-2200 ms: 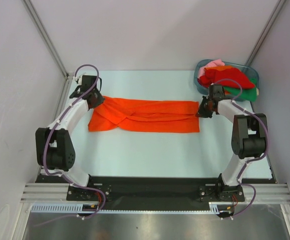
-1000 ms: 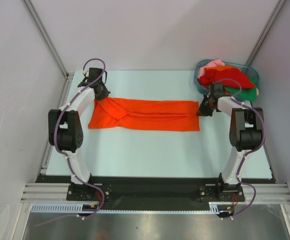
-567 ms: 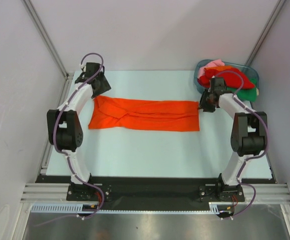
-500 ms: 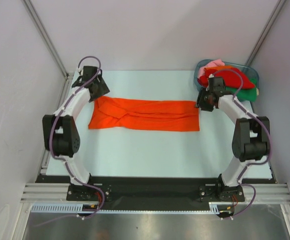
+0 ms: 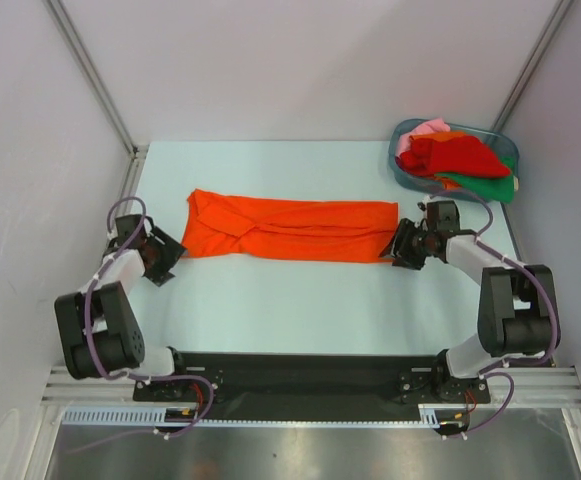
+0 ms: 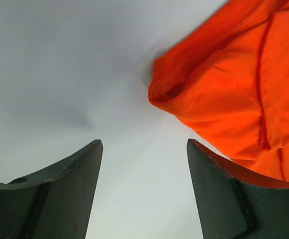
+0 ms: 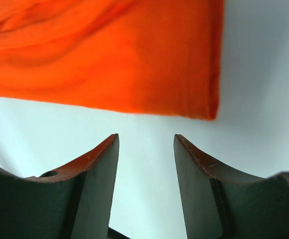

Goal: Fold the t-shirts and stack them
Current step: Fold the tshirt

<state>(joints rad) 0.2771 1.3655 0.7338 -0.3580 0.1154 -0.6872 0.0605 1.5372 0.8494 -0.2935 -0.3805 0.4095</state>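
An orange t-shirt lies folded into a long flat band across the middle of the table. My left gripper sits low at the band's near-left corner, open, with only bare table between its fingers; the wrist view shows that shirt corner just ahead and to the right. My right gripper is at the band's right end, open and empty, its fingertips a short way from the shirt's edge. More t-shirts, red, pink and green, are heaped in a tub.
The bluish plastic tub stands at the back right corner of the table, close behind the right arm. Grey walls and metal frame posts enclose the table on the left, right and back.
Both grippers have let go of the orange shirt's far corners and opened. Both arms have swung toward the near side, the left one furthest, to the band's near-left corner. The shirt lies flat.
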